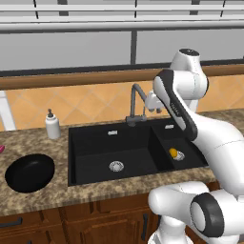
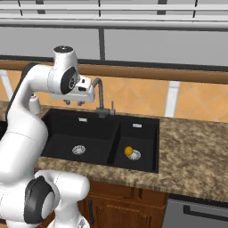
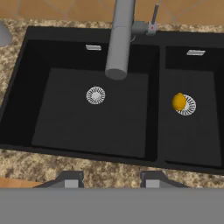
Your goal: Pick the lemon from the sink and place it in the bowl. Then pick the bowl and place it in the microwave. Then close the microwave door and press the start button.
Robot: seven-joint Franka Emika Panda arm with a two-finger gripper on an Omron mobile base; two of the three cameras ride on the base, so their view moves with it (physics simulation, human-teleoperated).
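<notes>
Two fingertips of the end effector (image 3: 111, 178) stand apart, nothing between them, held high above the sink (image 3: 26, 87), likely to survey before descending. Lemon (image 3: 179, 102) sits in the right basin, touching its drain. Bowl (image 1: 29, 173) waits on the tabletop (image 1: 57, 195), left of the sink.

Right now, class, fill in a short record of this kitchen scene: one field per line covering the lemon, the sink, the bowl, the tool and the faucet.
lemon: in the smaller right basin, beside its silver drain, not held
sink: black, two basins; the larger left basin holds just its drain
bowl: black, on the granite counter left of the sink, nothing in it
tool: above the sink's front edge, jaws parted, holding nothing
faucet: grey, spout over the left basin
soap bottle: white, on the counter behind the bowl
</notes>
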